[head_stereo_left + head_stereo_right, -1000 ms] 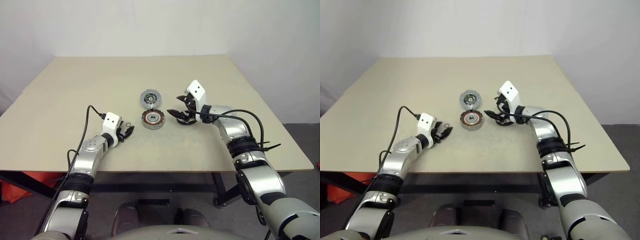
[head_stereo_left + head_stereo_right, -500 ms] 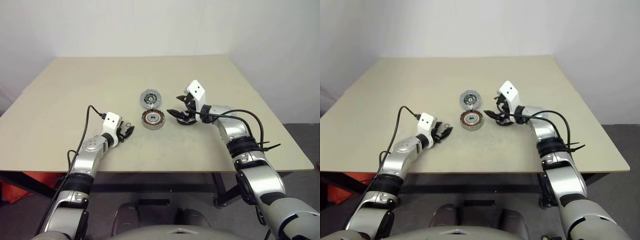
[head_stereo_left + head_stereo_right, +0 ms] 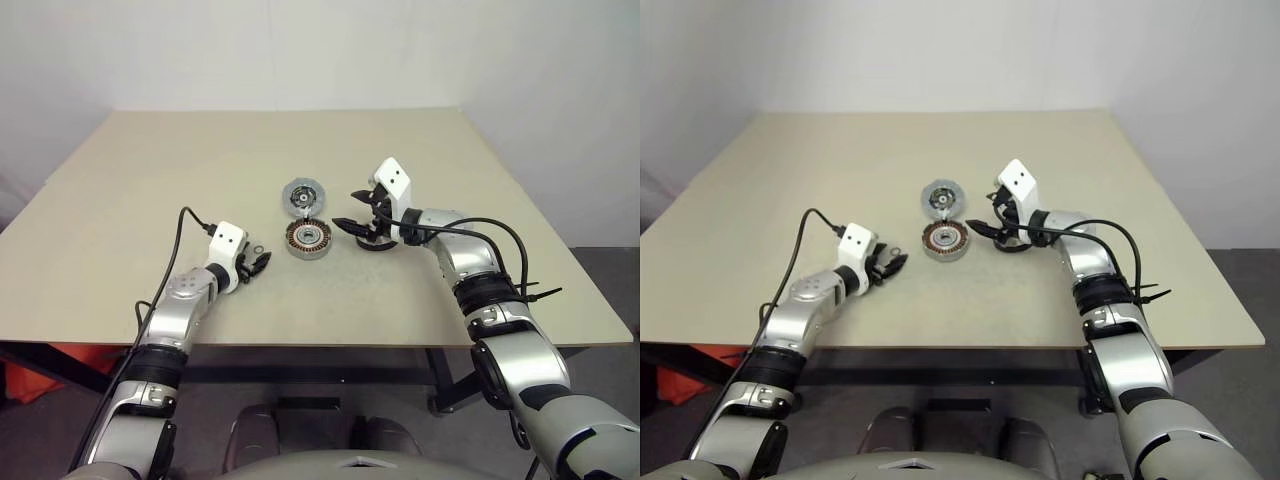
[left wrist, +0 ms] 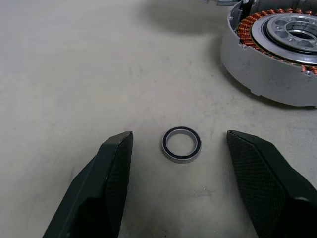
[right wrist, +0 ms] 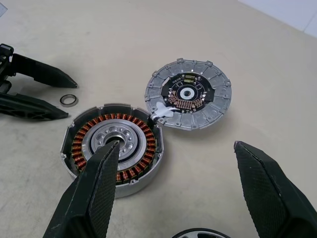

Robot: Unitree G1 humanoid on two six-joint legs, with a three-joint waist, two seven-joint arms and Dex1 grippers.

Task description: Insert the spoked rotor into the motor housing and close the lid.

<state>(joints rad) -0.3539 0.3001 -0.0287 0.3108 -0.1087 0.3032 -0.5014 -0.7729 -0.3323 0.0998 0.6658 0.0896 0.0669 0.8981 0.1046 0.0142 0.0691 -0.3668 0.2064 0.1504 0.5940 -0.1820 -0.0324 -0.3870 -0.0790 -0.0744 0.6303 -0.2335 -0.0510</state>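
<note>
Currently unassembled: housing (image 5: 113, 148) empty, lid (image 5: 188, 94) hinged open beside, rotor (image 5: 198, 233) below released right pincer (image 5: 171, 188); left pincer (image 4: 179, 171) released astride small ring (image 4: 182, 144)

Two robot arms have silver-grey metallic shells with black bands at the joints. Each wrist carries a white box-shaped camera housing with two small dark dots. A black cable loops from each housing back along the forearm. The left gripper (image 3: 260, 262) and right gripper (image 3: 352, 224) each have two black, wedge-shaped fingers (image 4: 115, 168) with finely textured inner faces.
</note>
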